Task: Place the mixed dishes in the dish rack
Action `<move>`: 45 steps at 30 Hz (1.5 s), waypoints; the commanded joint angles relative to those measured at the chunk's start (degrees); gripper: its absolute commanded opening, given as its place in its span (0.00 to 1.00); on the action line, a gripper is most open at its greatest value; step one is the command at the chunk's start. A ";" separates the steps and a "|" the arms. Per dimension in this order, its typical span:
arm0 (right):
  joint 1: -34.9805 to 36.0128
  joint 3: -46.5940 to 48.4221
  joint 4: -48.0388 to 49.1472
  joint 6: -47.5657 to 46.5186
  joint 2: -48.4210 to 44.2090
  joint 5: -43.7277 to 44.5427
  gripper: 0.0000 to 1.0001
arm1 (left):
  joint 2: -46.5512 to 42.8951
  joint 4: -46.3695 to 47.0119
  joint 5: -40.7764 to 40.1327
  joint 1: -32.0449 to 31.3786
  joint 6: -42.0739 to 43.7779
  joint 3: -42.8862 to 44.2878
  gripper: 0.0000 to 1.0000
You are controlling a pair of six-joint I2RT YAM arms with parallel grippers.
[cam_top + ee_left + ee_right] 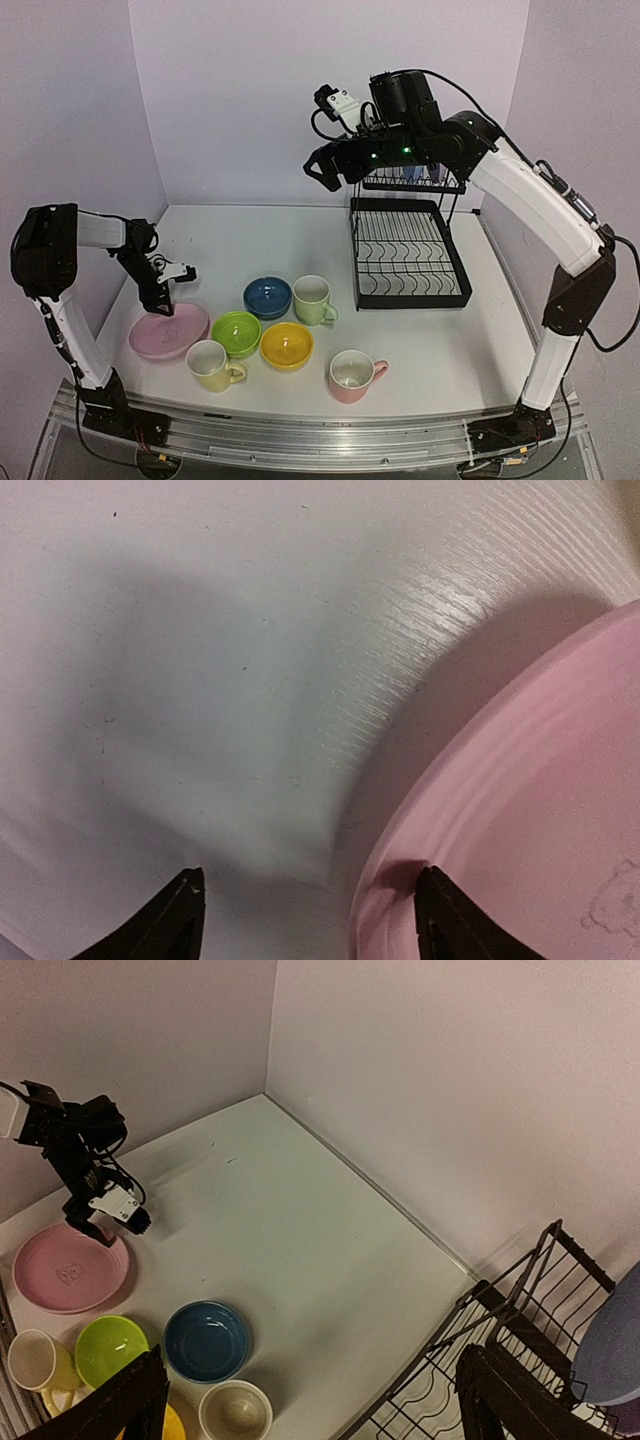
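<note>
My left gripper (163, 305) (310, 912) is open and straddles the far rim of the pink plate (168, 332) (520, 810); one finger is over the plate's inside and the other over the table. My right gripper (322, 175) (320, 1402) hangs open and empty, high beside the dish rack (405, 250) (500, 1350). A lilac plate (610, 1345) stands in the upper shelf (412, 177). On the table sit the dark blue bowl (268, 297), green bowl (236, 333), yellow bowl (287, 345), pale green mug (313, 299), yellow mug (211, 365) and pink mug (352, 375).
The rack's lower tray (410, 262) holds nothing. Walls close the table at the back and on both sides. The bowls and mugs cluster just right of the pink plate, close to the table's near edge (320, 415).
</note>
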 commanded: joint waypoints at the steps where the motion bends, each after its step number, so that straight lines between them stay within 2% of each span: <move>1: -0.27 1.12 -0.08 4.89 1.08 -3.01 0.97 | -0.82 8.12 -3.18 -0.74 0.26 -2.22 0.62; 4: -0.48 0.98 0.13 6.74 1.40 -3.30 0.97 | -0.93 8.03 -3.44 -0.75 0.16 -2.89 0.40; 7: -1.05 1.32 0.39 9.17 1.83 -3.41 0.97 | -1.02 7.43 -3.13 -0.60 -0.96 -1.08 0.11; 9: -1.64 1.87 0.55 12.53 2.46 -3.55 0.97 | -1.01 6.94 -2.65 -0.14 -2.38 1.54 0.00; 14: -2.64 2.98 0.58 19.35 4.31 -2.79 0.96 | -0.75 5.17 -1.22 0.57 -4.58 10.71 0.00; 18: -2.92 4.53 0.58 24.69 6.11 -3.22 0.95 | -0.75 2.07 3.67 0.61 -11.43 20.44 0.00; 24: -3.06 10.79 0.50 32.58 11.33 -9.12 0.93 | -0.76 -0.37 15.60 0.43 -28.34 38.37 0.00; 28: -3.06 15.99 0.85 35.71 15.57 -12.97 0.91 | -0.60 -4.10 27.59 -0.84 -35.64 47.56 0.00; 34: -3.17 19.11 4.59 38.72 19.21 -18.44 0.86 | 0.92 -10.05 31.23 -8.19 -39.65 54.13 0.00; 39: -3.16 18.55 8.43 41.62 20.04 -27.32 0.81 | 2.30 -9.52 30.44 -11.99 -40.05 56.91 0.00; 45: -3.41 13.83 8.69 42.40 18.63 -22.31 0.70 | 2.94 -9.09 33.26 -13.93 -39.87 57.92 0.00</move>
